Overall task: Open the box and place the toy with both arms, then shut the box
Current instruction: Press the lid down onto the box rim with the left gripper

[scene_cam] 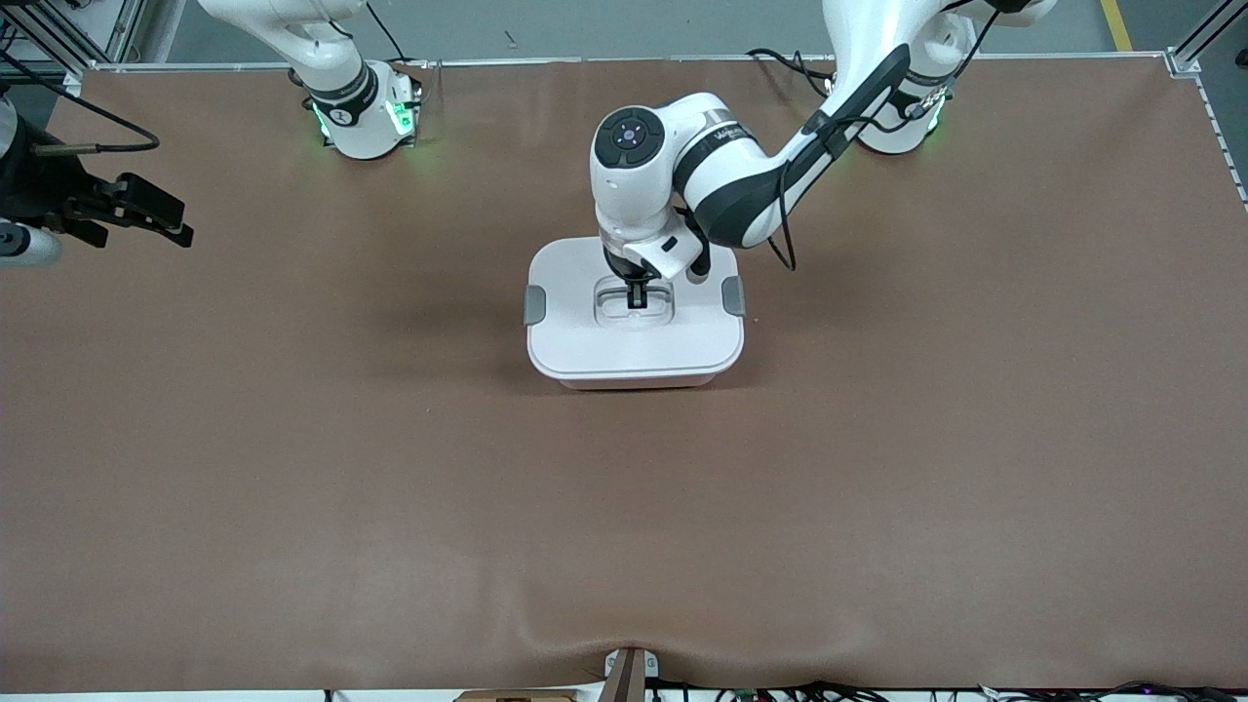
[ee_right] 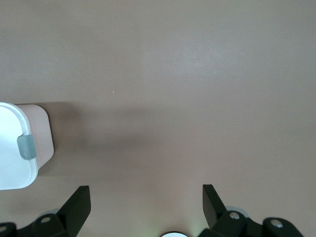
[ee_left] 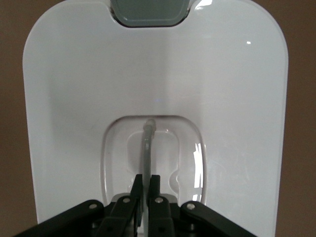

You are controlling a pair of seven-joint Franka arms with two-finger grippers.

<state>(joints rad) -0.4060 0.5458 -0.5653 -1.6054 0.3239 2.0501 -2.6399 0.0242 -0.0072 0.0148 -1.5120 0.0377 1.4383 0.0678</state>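
The box (scene_cam: 634, 351) stands mid-table with its white lid (ee_left: 158, 79) on it, a grey clip (scene_cam: 535, 304) at one end and another clip (scene_cam: 733, 295) at the other. My left gripper (scene_cam: 637, 295) reaches straight down into the lid's recessed centre. In the left wrist view the left gripper (ee_left: 147, 177) is shut on the thin grey handle (ee_left: 147, 143). My right gripper (scene_cam: 175, 222) hangs open and empty over the table at the right arm's end. The right wrist view shows the right gripper (ee_right: 145, 190) wide apart over bare cloth, with a corner of the box (ee_right: 42, 133) at the edge. The toy is out of view.
Brown cloth (scene_cam: 624, 526) covers the whole table. The two arm bases (scene_cam: 366, 117) stand along the edge farthest from the front camera. A small bracket (scene_cam: 629, 673) and cables sit at the nearest edge.
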